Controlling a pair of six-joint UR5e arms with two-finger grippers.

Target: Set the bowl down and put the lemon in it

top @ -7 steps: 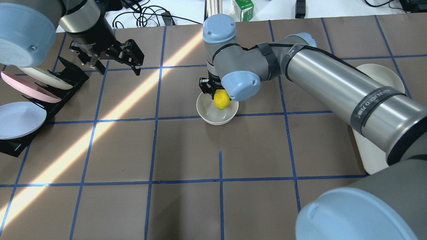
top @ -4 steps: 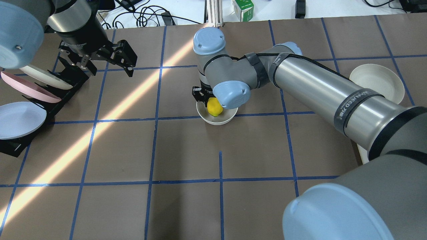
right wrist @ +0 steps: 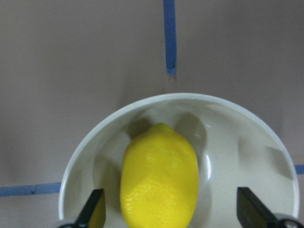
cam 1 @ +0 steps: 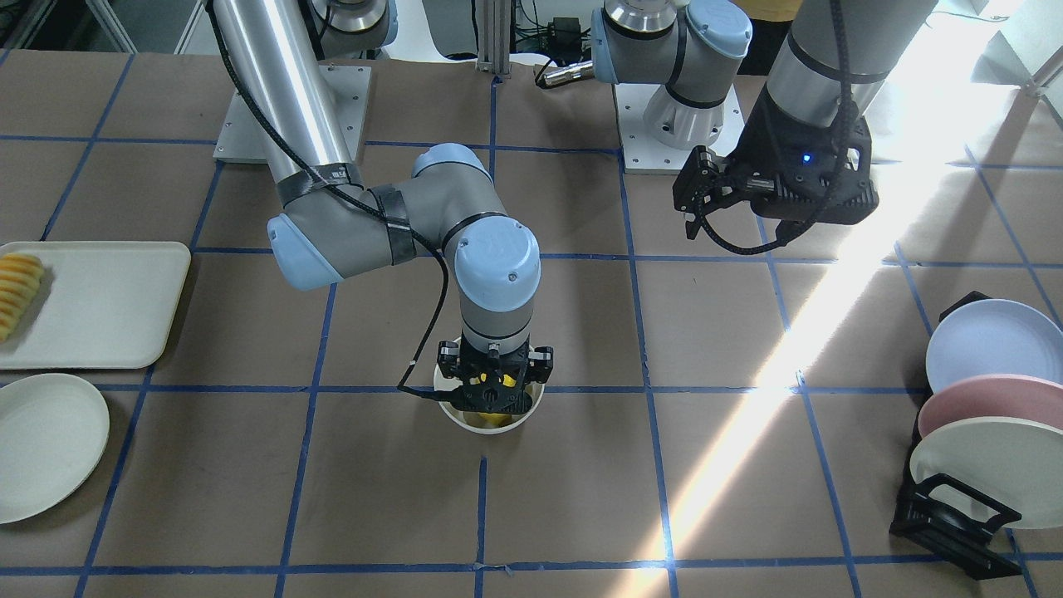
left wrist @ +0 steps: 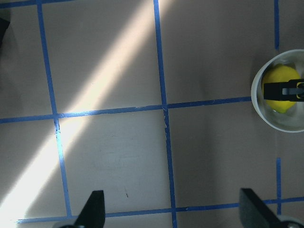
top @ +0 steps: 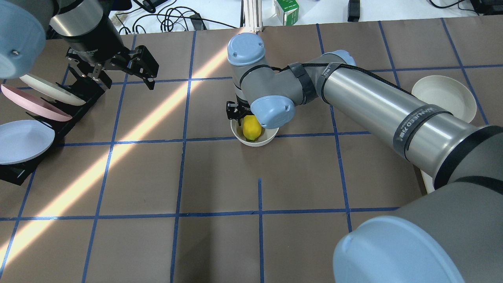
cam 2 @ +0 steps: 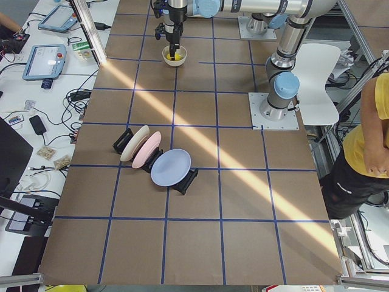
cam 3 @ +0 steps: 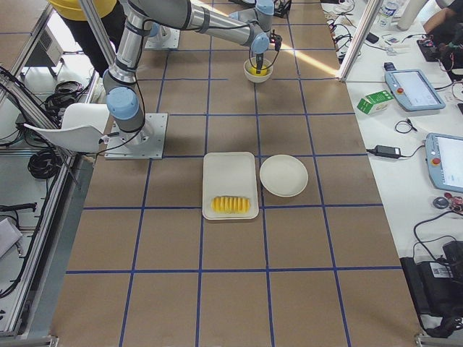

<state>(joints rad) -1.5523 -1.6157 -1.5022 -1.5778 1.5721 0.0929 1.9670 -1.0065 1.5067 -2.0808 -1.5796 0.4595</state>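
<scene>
Right hand (right wrist: 170, 206) straddles lemon (right wrist: 159, 166) in bowl (right wrist: 242, 142) on blue-gridded table (top: 220, 177).

The lemon (right wrist: 159, 175) is bright yellow. The bowl (right wrist: 247, 137) is creamy white and shiny inside. The desk (top: 220, 177) is brown, with blue lines that make big squares, and a bright stripe of light runs across it. The right arm (top: 373, 106) and the left arm (top: 84, 19) are silver and grey with light blue caps (the right gripper (cam 1: 497, 397) and the left gripper (top: 127, 78) are black). A black rack (cam 1: 947, 523) has a light blue plate (cam 1: 992, 340), a pink plate (cam 1: 980, 403) and a cream plate (cam 1: 988, 469). The tray (cam 1: 100, 303) is cream, the bread roll is orange-yellow, and the round plate (cam 1: 46, 444) is cream too
</scene>
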